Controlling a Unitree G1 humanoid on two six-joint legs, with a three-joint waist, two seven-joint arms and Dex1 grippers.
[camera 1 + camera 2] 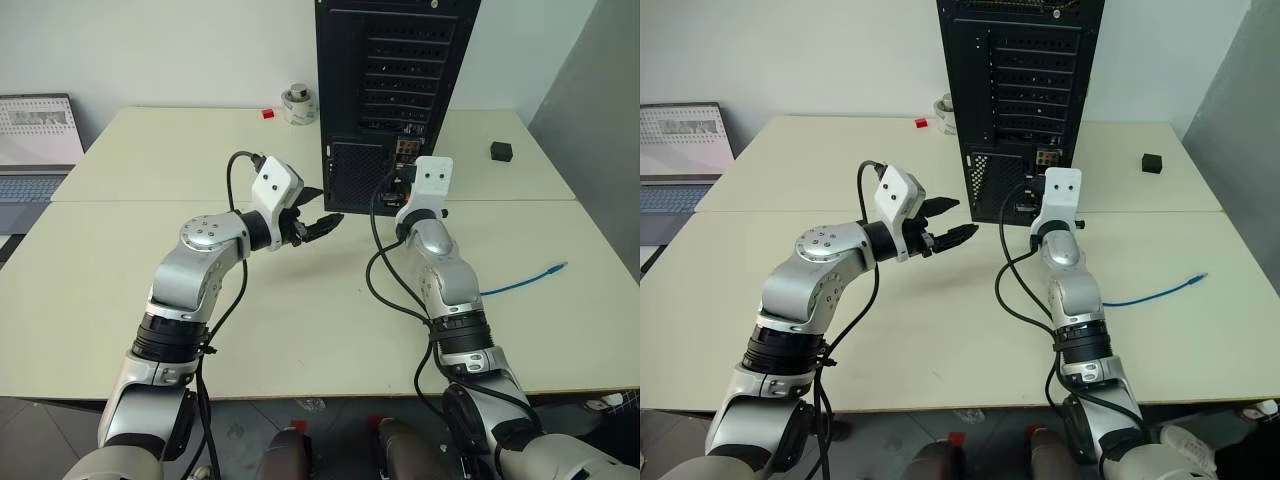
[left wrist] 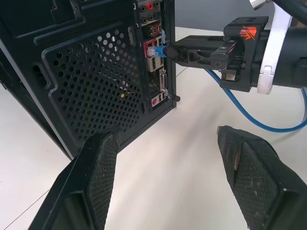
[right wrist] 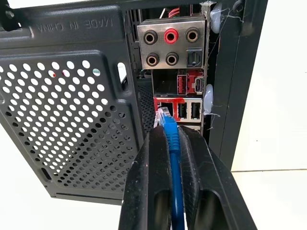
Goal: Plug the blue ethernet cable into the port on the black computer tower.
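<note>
The black computer tower (image 1: pixel 390 80) stands upright at the table's far middle, its rear toward me. My right gripper (image 3: pixel 168 129) is shut on the blue ethernet cable (image 3: pixel 173 143) just behind its clear plug (image 2: pixel 154 51). The plug's tip sits against a red-edged socket in the rear connector panel (image 3: pixel 172 48); how deep it sits I cannot tell. The cable's loose end (image 1: pixel 522 283) trails over the table to the right. My left gripper (image 1: pixel 318 212) is open and empty, hovering left of the tower's lower rear grille (image 2: pixel 96 81).
A laptop (image 1: pixel 35 140) sits at the far left. A white tape roll (image 1: pixel 297 105) and a small red piece (image 1: pixel 268 113) lie left of the tower. A small black cube (image 1: pixel 502 151) rests at the far right. A seam (image 1: pixel 150 201) runs across the tabletop.
</note>
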